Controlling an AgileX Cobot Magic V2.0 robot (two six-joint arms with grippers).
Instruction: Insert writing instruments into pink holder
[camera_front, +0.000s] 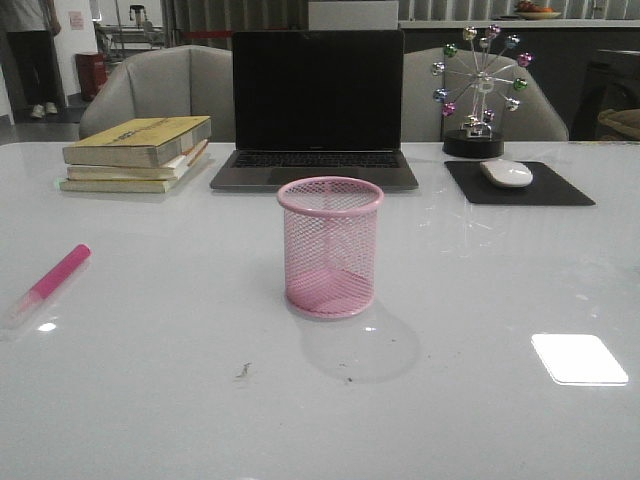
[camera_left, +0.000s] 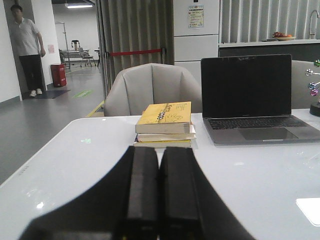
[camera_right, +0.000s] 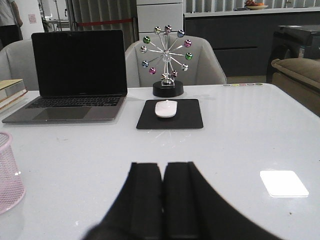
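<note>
L gripper (camera_left: 159, 192): fingers slightly open, nothing between them; hung above table (camera_front: 150, 400), touching nothing.
R gripper (camera_right: 163, 200): same, pads slightly open w/ a small gap, nothing held.
Pink holder (camera_front: 330, 247): stood upright at mid-table, in front of laptop (camera_front: 316, 105); thru the mesh it looked empty.
Pink marker (camera_front: 50, 281): lay flat near table's left edge, well apart from holder, pale end toward the near edge.
Green marker: not seen in any view.
Books (camera_front: 138, 152): stacked at far-left of table.
Mouse (camera_front: 507, 173): on black pad (camera_front: 560, 188), far-right.
Ferris-wheel ornament (camera_front: 480, 85): behind pad at far edge.
</note>
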